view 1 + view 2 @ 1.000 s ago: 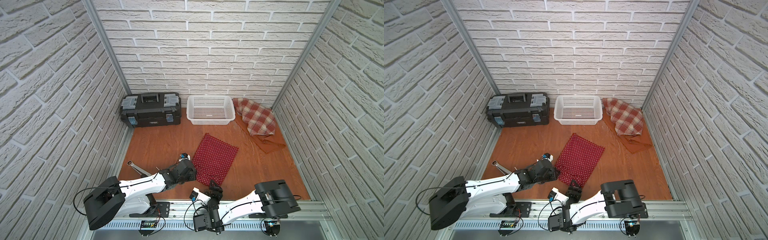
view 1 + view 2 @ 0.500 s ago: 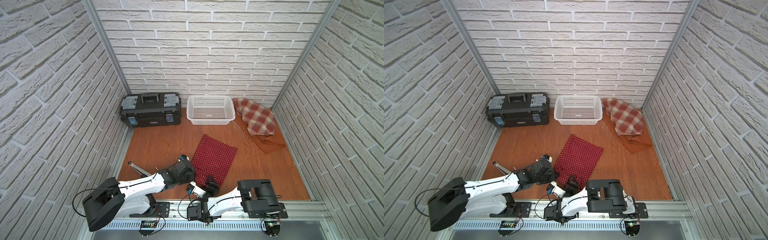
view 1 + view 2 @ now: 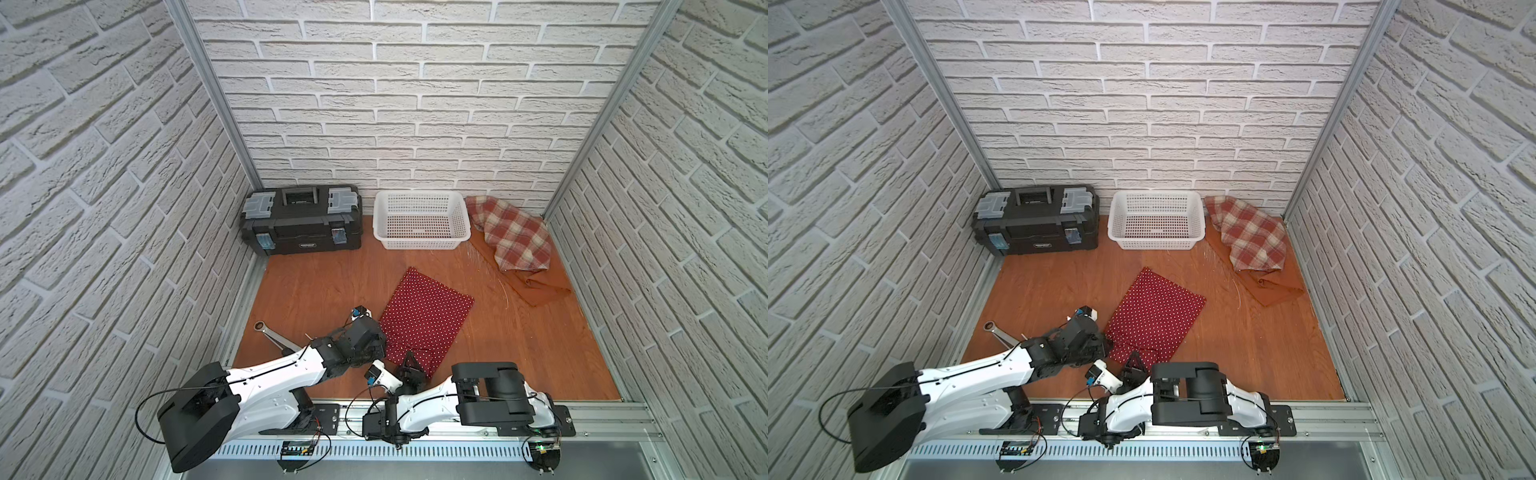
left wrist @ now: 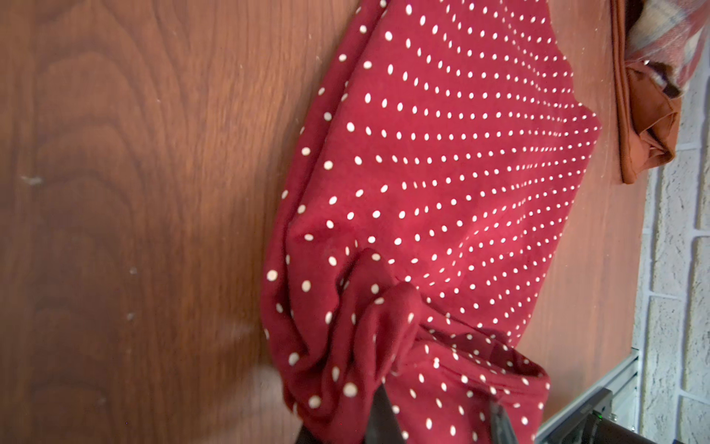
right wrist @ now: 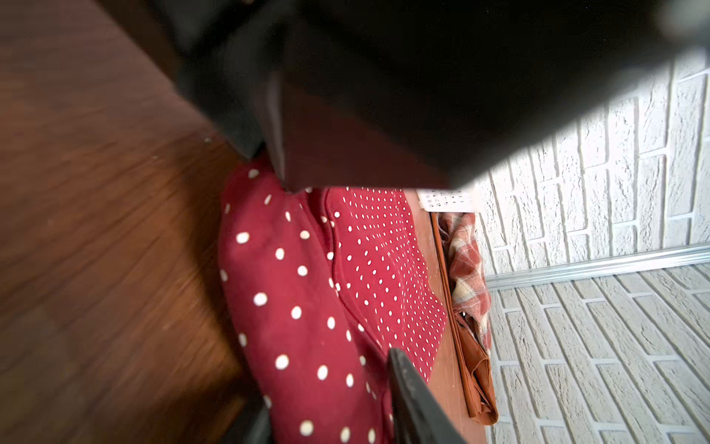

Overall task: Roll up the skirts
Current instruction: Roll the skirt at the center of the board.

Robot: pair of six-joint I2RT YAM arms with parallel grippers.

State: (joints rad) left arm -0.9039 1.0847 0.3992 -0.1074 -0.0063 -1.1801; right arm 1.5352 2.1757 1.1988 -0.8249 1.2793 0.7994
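Left wrist: polka-dot skirt (image 4: 442, 173) corner bunched, pinched between left fingers (image 4: 378, 423).

I see my left gripper (image 3: 1104, 348) and right gripper (image 3: 1134, 359) both at the near edge of the dotted skirt (image 3: 1154, 318), plaid skirt (image 3: 1252, 232) lying over the orange skirt (image 3: 1277, 293)
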